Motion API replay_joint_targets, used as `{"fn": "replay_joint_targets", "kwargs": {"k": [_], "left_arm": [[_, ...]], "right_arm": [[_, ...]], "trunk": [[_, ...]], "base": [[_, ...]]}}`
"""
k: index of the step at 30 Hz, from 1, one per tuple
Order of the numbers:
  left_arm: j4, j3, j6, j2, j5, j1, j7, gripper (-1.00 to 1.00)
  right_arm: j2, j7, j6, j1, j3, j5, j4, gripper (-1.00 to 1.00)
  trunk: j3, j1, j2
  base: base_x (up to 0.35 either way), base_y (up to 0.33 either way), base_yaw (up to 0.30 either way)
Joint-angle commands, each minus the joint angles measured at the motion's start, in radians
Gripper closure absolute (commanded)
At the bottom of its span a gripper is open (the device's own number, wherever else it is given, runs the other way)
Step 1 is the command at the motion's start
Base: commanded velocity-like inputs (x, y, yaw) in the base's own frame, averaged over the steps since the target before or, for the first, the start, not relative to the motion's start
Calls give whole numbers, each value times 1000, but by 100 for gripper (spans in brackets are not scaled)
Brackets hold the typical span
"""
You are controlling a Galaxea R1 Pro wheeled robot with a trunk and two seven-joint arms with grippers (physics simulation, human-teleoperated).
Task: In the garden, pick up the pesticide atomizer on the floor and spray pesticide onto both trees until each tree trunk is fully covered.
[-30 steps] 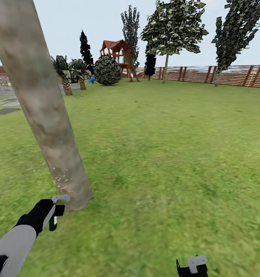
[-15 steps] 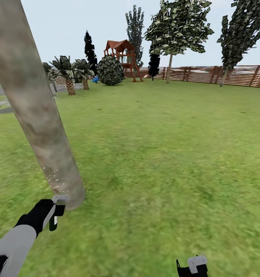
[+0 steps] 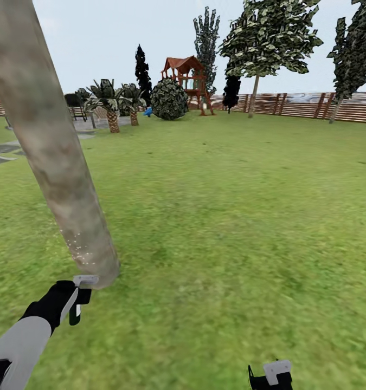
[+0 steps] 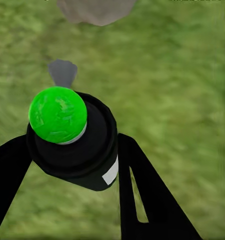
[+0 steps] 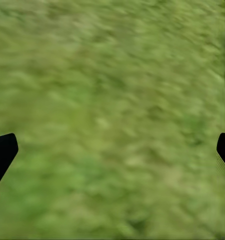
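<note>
Green lawn (image 3: 231, 216) runs back to a brown slat fence (image 3: 302, 105), with a round bush (image 3: 169, 99), a red-roofed play tower (image 3: 185, 81) and small palms (image 3: 112, 103) far off.

Low at the head view's left, the left gripper (image 3: 78, 295) is clamped on the pesticide atomizer (image 4: 75, 142): in the left wrist view its black fingers (image 4: 142, 195) press either side of the near-black bottle, whose white label faces one finger and whose cap shows bright green there (not red). A grey nozzle (image 4: 62, 72) juts from the bottle toward the foot of the tree trunk (image 3: 58, 157).

That thick mottled trunk rises just beyond the gripper, leaning in the head view, its base close to the fingertips. Fine white pesticide specks (image 3: 78, 250) dot its lowest part.

The right gripper (image 3: 270, 376), at the bottom edge, hangs over bare grass with its fingers (image 5: 2, 152) spread wide, holding nothing.
</note>
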Motion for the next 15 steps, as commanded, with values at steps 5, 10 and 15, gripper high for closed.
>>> {"fn": "replay_joint_targets", "kwargs": {"k": [5, 10, 15], "left_arm": [[-2, 7, 5, -1, -11, 0, -3, 100], [-2, 7, 5, -1, -10, 0, -3, 100], [-2, 7, 5, -1, -10, 0, -3, 100]], "right_arm": [[0, -7, -2, -1, -4, 11, 2, -100], [1, -7, -1, -1, -4, 11, 2, -100], [1, -7, -1, -1, -4, 11, 2, -100]], "trunk": [[-1, 0, 0], [-1, 0, 0], [-1, 0, 0]], "base": [[130, -259, 0], [231, -199, 88], [240, -190, 261]]}}
